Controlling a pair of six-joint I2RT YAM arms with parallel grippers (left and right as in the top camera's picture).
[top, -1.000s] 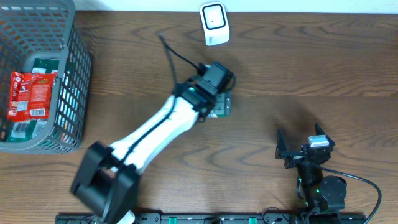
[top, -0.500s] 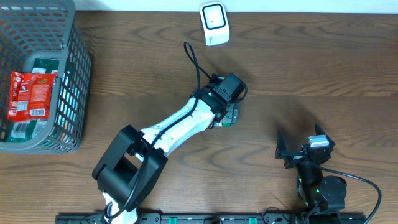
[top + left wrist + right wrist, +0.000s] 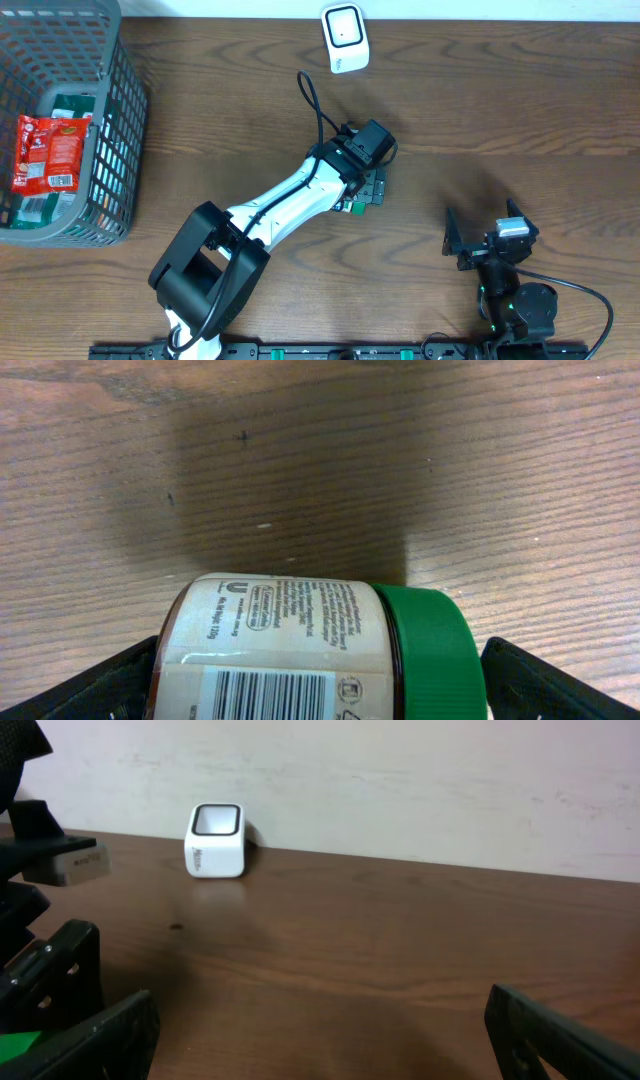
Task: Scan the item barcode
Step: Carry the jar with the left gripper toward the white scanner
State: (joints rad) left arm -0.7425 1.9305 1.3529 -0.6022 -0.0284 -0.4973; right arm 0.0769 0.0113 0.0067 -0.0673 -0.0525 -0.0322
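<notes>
Left hand (image 3: 320, 660) is out mid-surface, fingers spread. The glass jar with a cream label and green screw lid (image 3: 290, 645) lies on its side between them, on the brown wood surface (image 3: 400, 480). Lid-side finger looks just clear of the lid. Base-side finger is right against the glass, and I can't tell if it touches. I read it as not pinching anything.

Key geometry: the jar's long axis runs along the hand's closing line, base to one finger and lid to the other. Barcode (image 3: 268, 695) faces straight up at the wrist camera, partly cut off by the frame edge.

The small white box scanner (image 3: 343, 38) sits at the far edge, well apart from the jar and beyond it, slightly left in the overhead.

Right hand (image 3: 483, 232) is parked at the near right, fingers spread wide and empty, well apart from the jar. Left arm is clearly nearer, so it's the one to use.

My read: scan not done. The next move would be to close end-to-end on the jar, lift it, and turn the barcode face toward the scanner window. A grip on the lid and base could slip or roll.
</notes>
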